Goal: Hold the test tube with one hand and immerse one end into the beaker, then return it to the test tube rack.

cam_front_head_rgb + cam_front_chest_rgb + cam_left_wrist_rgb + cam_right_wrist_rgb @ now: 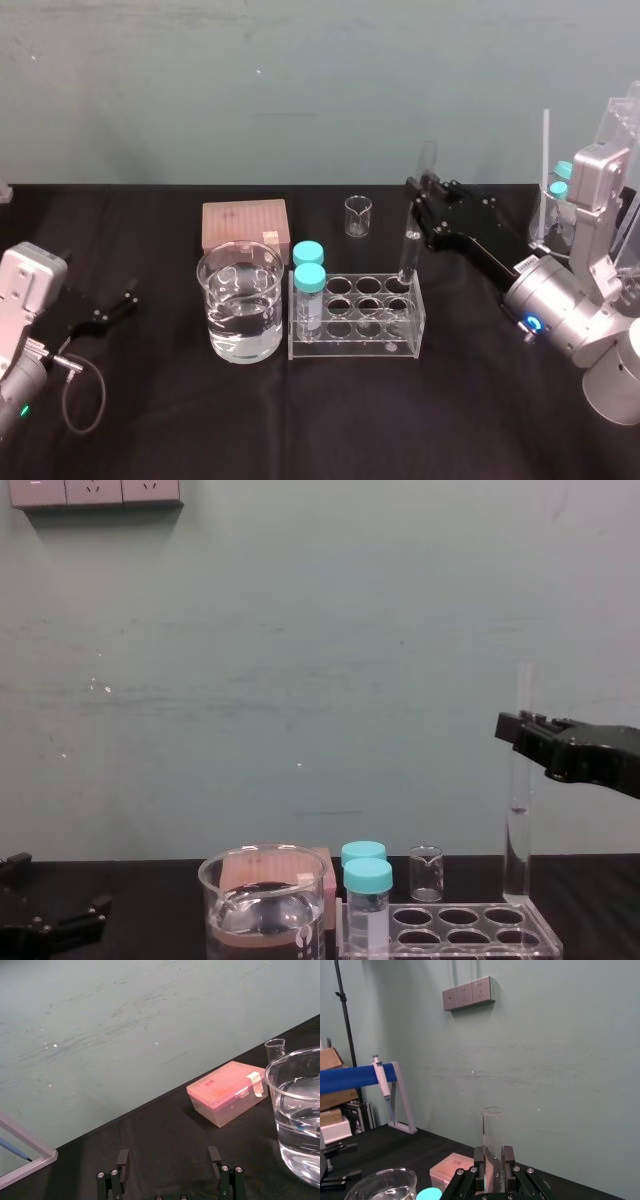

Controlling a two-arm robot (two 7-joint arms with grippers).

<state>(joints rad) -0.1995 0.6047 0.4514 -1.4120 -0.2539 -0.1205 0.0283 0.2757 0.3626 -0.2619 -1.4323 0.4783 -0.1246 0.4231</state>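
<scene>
Over the test tube rack (355, 346), right gripper (424, 190) fingers clamp the test tube (408, 255), probably being lowered back into the rack; left gripper (112, 310) parked, fingers apart

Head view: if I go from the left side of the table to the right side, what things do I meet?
left gripper, open → beaker → teal-capped vials → tiny beaker → test tube, pinched by the right gripper

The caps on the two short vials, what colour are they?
Teal caps, clearest in the head view.
</scene>
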